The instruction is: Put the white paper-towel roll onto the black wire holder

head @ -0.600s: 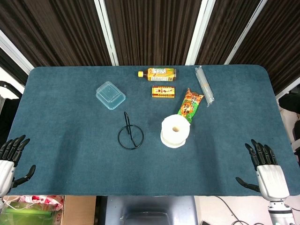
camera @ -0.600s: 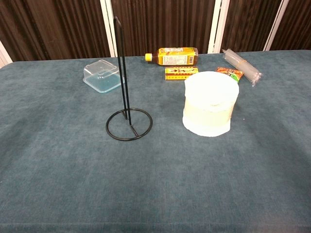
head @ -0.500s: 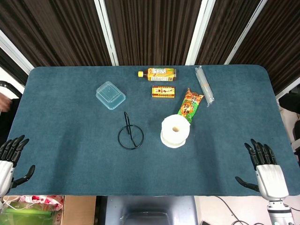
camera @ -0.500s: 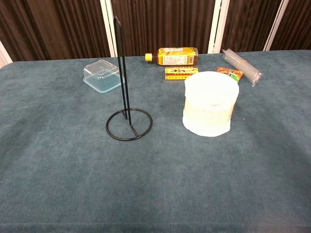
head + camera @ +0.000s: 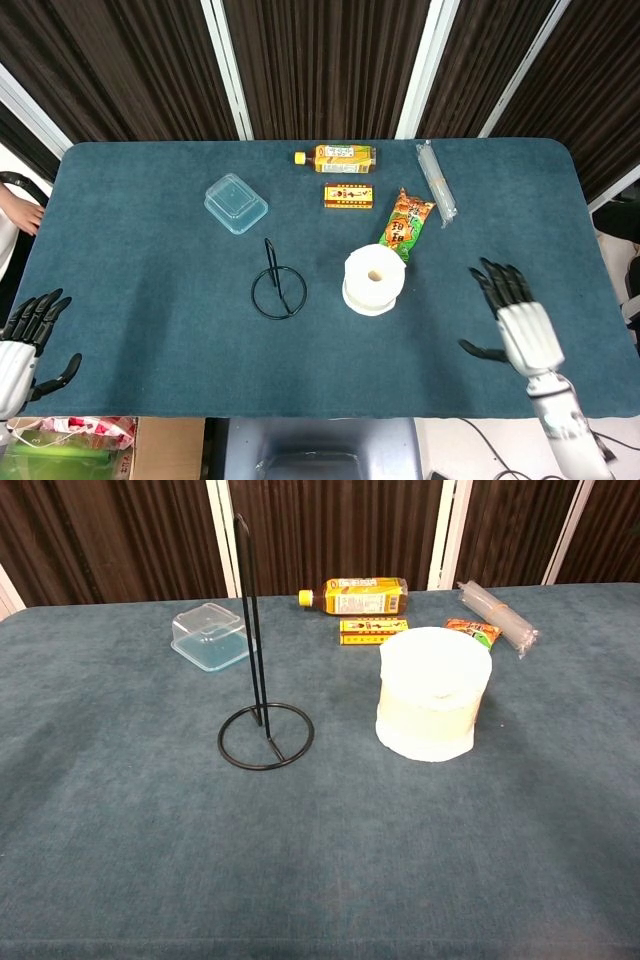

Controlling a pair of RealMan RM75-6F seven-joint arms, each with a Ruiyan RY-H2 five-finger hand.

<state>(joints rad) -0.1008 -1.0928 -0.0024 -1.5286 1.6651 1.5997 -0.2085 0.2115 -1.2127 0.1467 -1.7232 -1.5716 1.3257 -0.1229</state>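
Note:
The white paper-towel roll [image 5: 374, 279] [image 5: 432, 694] stands on end on the blue table, its core hole facing up. The black wire holder [image 5: 278, 285] [image 5: 261, 660] stands upright just to its left, apart from it, with a ring base and a tall post. My right hand [image 5: 517, 320] hovers over the table to the right of the roll, fingers spread, holding nothing. My left hand [image 5: 22, 343] sits at the table's near left corner, fingers spread and empty. Neither hand shows in the chest view.
Behind the roll lie an orange snack packet [image 5: 407, 224], a yellow box [image 5: 348, 196], a tea bottle [image 5: 340, 156], and a clear sleeve of cups [image 5: 437, 182]. A clear plastic container [image 5: 236, 203] sits behind the holder. A person's hand [image 5: 22, 207] shows at the left edge.
My right hand has moved up and left from the table's near right edge toward the roll. My left hand has barely shifted. A person's hand has appeared at the left edge.

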